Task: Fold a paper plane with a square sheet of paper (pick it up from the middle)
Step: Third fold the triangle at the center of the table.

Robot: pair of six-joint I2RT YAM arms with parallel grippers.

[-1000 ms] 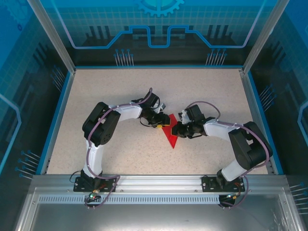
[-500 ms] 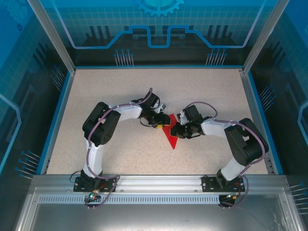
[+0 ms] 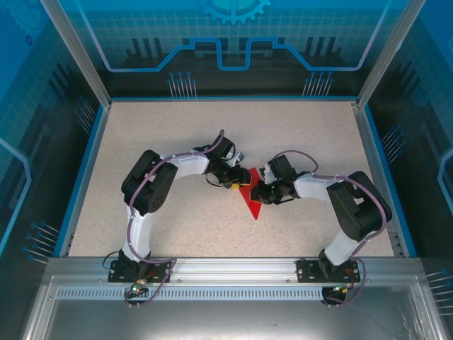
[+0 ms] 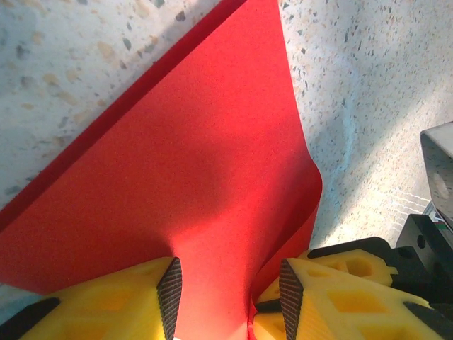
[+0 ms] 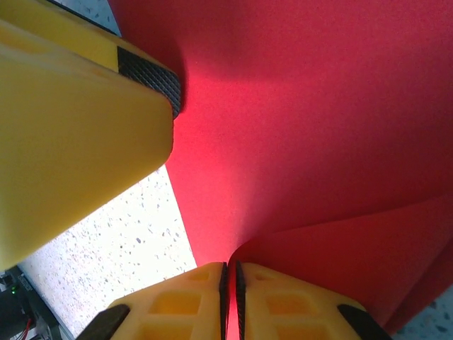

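The square sheet of paper [image 3: 252, 203], bright red, lies mid-table folded into a pointed triangle with its tip toward the arms. My left gripper [image 3: 237, 183] comes in from the left, low over its upper left part. In the left wrist view this gripper [image 4: 226, 283] is open, its yellow fingers [image 4: 127, 301] apart over the flat paper [image 4: 184, 142]. My right gripper [image 3: 257, 190] meets the sheet from the right. The right wrist view has it [image 5: 231, 273] shut on a raised flap of the paper [image 5: 340, 248], which curls up from the flat layer.
The speckled table [image 3: 177, 134] is bordered by a blue rim and metal posts. Both grippers work within a finger's width of each other: a left finger [image 5: 71, 127] crowds the right wrist view, and the right gripper's fingers [image 4: 347, 265] sit beside the left's.
The right arm's elbow and forearm have shifted slightly left, toward the paper. The left arm and the paper's outline on the table look unchanged.
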